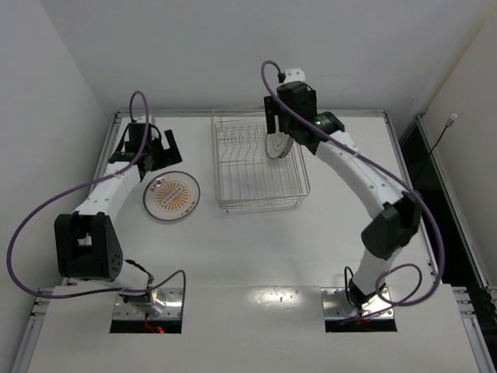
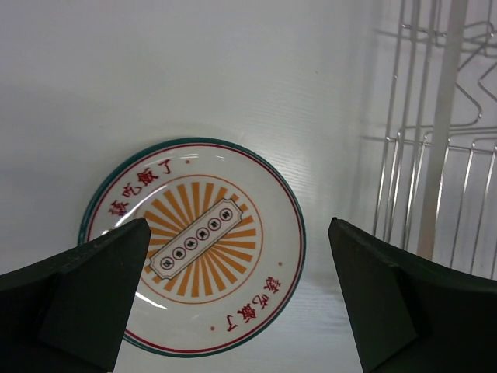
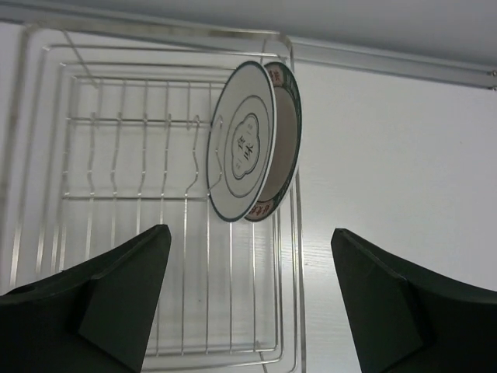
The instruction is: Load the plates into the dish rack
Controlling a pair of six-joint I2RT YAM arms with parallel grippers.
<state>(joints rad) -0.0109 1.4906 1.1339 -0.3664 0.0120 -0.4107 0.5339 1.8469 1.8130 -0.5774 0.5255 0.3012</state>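
Sunburst plate [image 2: 194,245] lies flat on desk [image 2: 194,70]; white plate [image 3: 242,148] stands in dish rack [image 3: 140,120]; my left end effector [image 2: 238,225] and right end effector [image 3: 250,229] gape.

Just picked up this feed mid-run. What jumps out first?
A white plate with a dark ring stands on edge near the right side of the dish rack, with what looks like another rim tucked behind it. The right pincer is open and clear of it. The orange sunburst plate lies flat on the table left of the rack, under the open left pincer.
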